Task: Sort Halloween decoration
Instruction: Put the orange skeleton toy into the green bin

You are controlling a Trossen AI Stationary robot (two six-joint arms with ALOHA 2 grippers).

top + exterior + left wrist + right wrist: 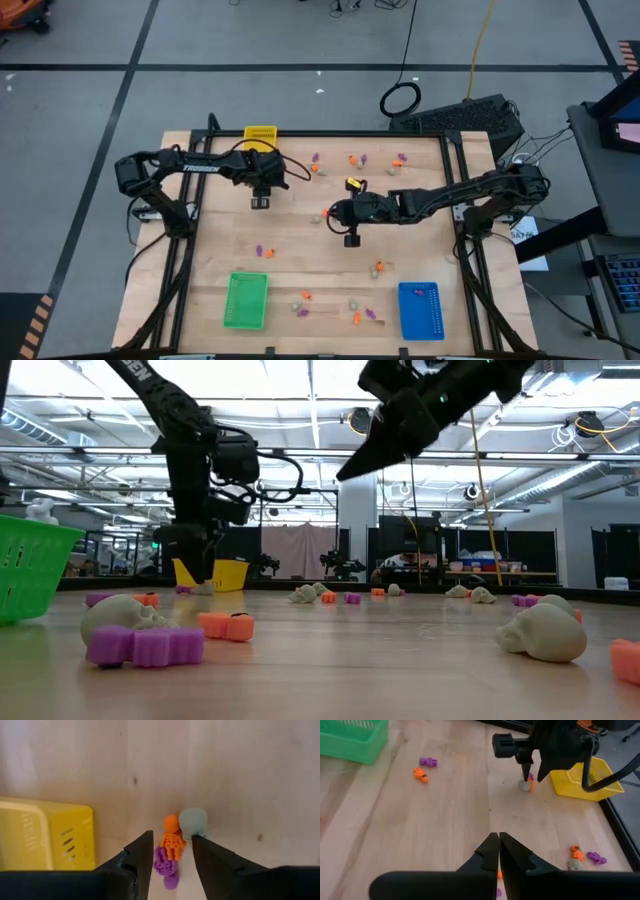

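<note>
L gripper (172,862) stands part-open, holding nothing, straight over a tight cluster on the wood just beside the yellow tray (45,837): orange skeleton (173,837) between its fingers, long axis along them, purple trinket (165,865) under it, beige-grey skull (193,822) touching at about 1 o'clock. R gripper (499,851) is closed and empty mid-table, so L arm is far nearer; green tray (246,299) lies at about 6 o'clock from L. Brand name TROSSEN visible on L arm.

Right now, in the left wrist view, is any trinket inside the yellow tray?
No: the yellow tray shows no trinket inside it, while the orange skeleton, purple piece and grey skull lie on the wood beside it.
</note>
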